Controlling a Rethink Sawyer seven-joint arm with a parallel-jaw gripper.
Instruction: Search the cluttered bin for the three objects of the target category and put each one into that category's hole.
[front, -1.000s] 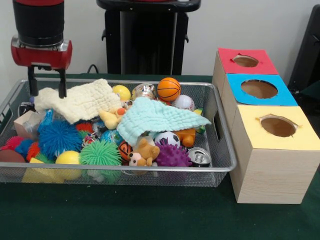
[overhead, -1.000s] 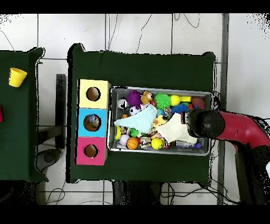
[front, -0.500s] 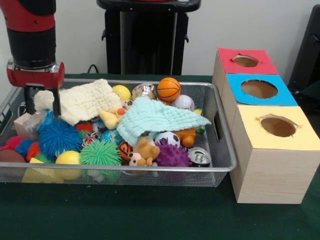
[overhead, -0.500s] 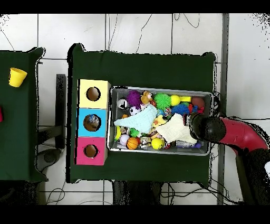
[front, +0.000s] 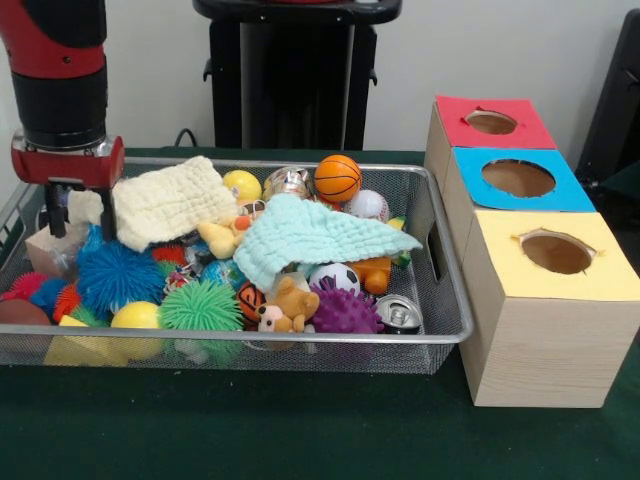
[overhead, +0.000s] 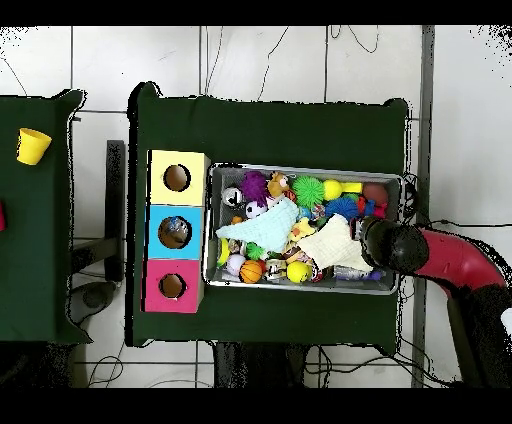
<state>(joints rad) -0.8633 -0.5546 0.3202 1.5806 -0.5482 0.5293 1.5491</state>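
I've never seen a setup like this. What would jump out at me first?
Probably the wire bin heaped with bright toys: spiky balls, a small basketball, a teddy bear, with a pale yellow cloth and a mint green cloth draped over them. Then the red and black arm, its gripper open over the yellow cloth's corner at the bin's left end. Right of the bin stand three wooden boxes with round holes, topped red, blue and yellow.

Wire bin (front: 440, 300) crammed with toys beside three boxes (front: 545, 300) with red, blue, yellow tops
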